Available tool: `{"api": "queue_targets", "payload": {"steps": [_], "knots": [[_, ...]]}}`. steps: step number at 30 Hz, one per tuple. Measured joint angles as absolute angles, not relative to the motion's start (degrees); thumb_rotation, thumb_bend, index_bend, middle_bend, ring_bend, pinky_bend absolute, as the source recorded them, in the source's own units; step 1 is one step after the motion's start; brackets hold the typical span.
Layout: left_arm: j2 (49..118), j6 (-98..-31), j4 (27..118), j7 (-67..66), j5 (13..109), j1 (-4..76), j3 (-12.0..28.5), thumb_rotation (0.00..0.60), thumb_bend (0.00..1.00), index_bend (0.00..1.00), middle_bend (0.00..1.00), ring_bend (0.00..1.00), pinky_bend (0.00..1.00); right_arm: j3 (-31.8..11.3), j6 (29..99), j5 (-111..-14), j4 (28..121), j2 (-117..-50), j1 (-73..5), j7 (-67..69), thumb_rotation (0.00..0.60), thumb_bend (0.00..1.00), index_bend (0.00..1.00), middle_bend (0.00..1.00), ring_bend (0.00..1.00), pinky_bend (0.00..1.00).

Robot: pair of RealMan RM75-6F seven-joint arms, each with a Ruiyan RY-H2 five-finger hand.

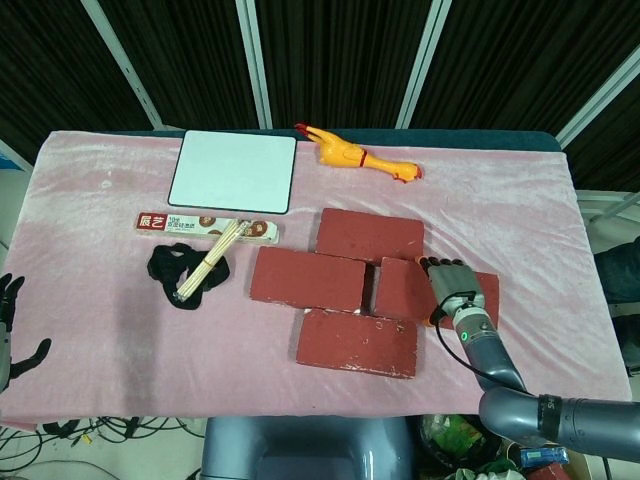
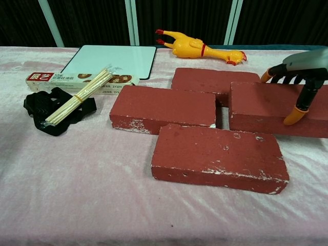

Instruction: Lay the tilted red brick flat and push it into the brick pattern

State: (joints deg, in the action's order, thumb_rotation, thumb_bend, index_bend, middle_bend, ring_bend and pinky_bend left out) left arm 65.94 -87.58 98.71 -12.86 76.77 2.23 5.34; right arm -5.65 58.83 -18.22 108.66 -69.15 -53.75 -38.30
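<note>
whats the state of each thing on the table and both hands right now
right brick: flat, right hand on it, narrow gap to the middle brick
middle brick: flat
back brick: flat
front brick: flat
right hand: fingers spread over the right brick
left hand: off the table edge, holding nothing
chopstick bundle: lying across the black object
rubber chicken: on its side
whiteboard: flat, blank

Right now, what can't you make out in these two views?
- Left hand: cut off by the head view's left edge; absent from chest view.
- Right hand palm contact with the right brick: hidden under the hand.
- Box label: too small to read.
</note>
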Motion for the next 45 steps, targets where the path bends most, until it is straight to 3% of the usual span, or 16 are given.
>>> {"api": "queue_targets", "payload": {"steps": [45], "knots": [[66.02,-87.62,99.01,-13.27,75.77,2.21,5.71,0.6,0.25,0.08,0.02,0.0,0.0,-6.26,62.41,-13.88,107.85,-73.3,-56.95,-40.72,0.6,0.17,0.42,0.4,0.29,0.14]]}}
